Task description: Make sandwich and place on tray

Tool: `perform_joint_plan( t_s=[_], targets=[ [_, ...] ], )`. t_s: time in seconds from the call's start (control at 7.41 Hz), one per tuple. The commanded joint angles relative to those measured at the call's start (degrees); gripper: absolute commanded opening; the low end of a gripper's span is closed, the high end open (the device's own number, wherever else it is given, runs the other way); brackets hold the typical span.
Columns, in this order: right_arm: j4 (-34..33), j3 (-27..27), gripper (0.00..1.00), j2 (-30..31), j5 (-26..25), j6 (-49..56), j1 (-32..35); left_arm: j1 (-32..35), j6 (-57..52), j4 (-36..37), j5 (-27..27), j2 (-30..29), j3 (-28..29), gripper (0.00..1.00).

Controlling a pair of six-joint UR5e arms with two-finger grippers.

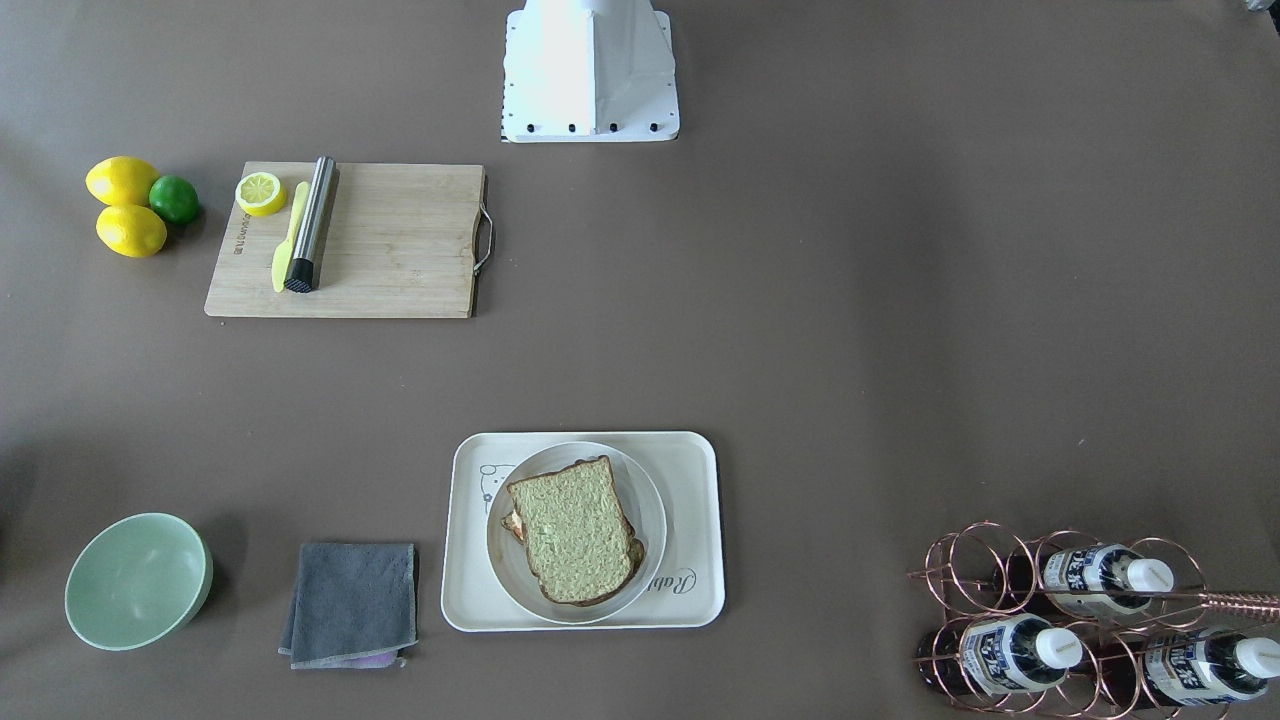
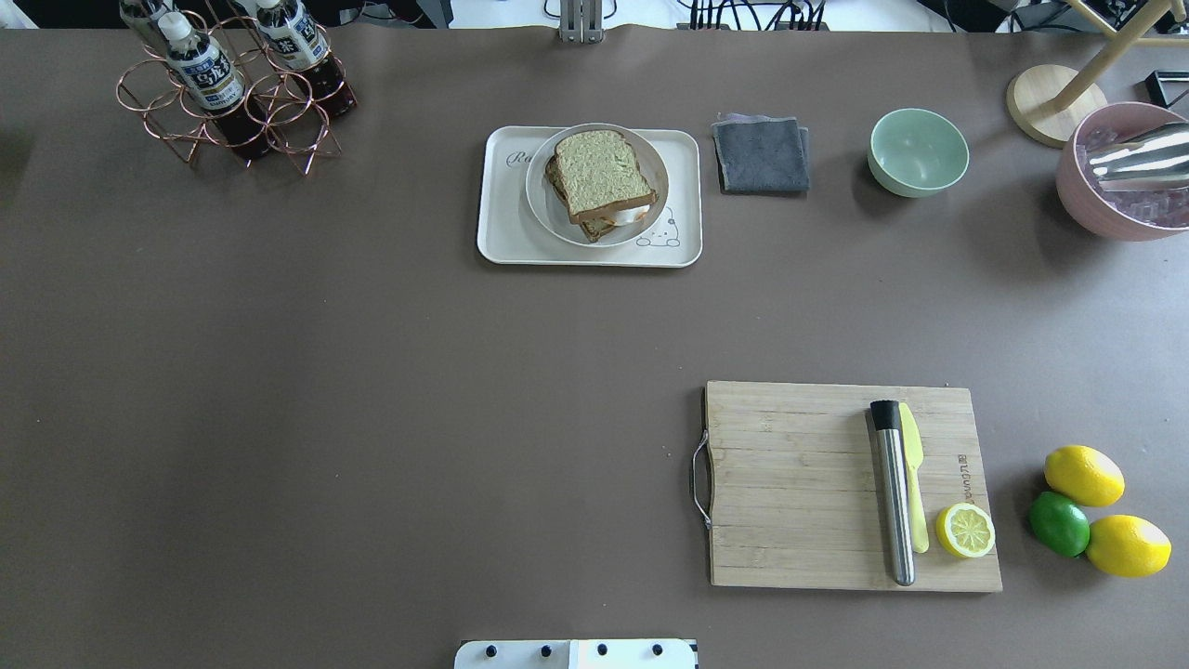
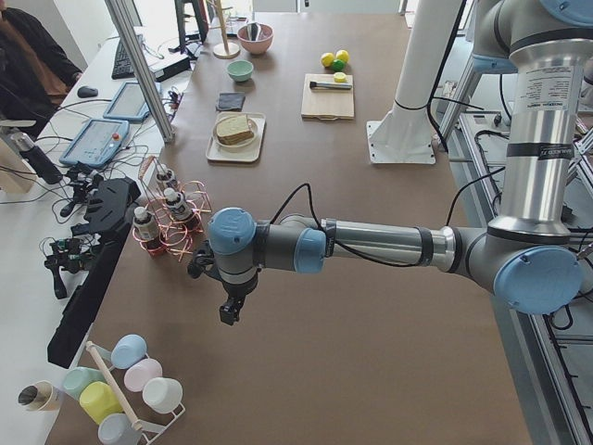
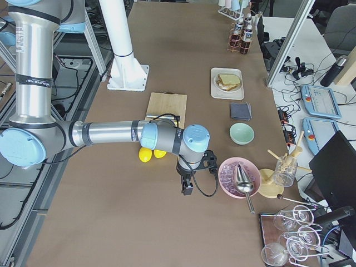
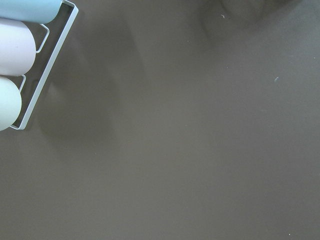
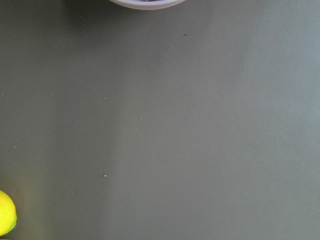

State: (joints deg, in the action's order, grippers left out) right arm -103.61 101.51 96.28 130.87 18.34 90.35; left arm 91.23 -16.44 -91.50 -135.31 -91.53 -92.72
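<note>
The sandwich [image 1: 572,530], two bread slices with a bit of white egg showing between them, lies on a round white plate [image 1: 650,505]. The plate stands on the cream tray [image 1: 692,520] with the bear drawing. The sandwich [image 2: 602,172] and tray [image 2: 502,218] also show in the overhead view. My left gripper [image 3: 232,311] hangs over bare table far from the tray, near the cup rack. My right gripper [image 4: 187,186] hangs over bare table beside the pink bowl. Both show only in the side views, so I cannot tell whether they are open or shut.
A wooden cutting board [image 2: 799,483] holds a steel muddler [image 2: 892,492], a yellow knife and a lemon half. Lemons and a lime [image 2: 1059,523] lie beside it. A grey cloth [image 2: 760,153], green bowl [image 2: 918,151], bottle rack [image 2: 232,84] and pink ice bowl [image 2: 1119,172] stand along the far edge.
</note>
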Motion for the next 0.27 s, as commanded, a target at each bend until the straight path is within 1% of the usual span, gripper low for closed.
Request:
perform_joint_plan(
  t_s=[0.0,0.13],
  targets=[
    [0.2,0.0,1.0,0.3,0.0,0.0,0.0,0.0,0.0,0.0,0.0,0.2,-0.1,0.97],
    [0.2,0.0,1.0,0.3,0.0,-0.1,0.0,0.0,0.0,0.0,0.0,0.2,-0.1,0.97]
  ],
)
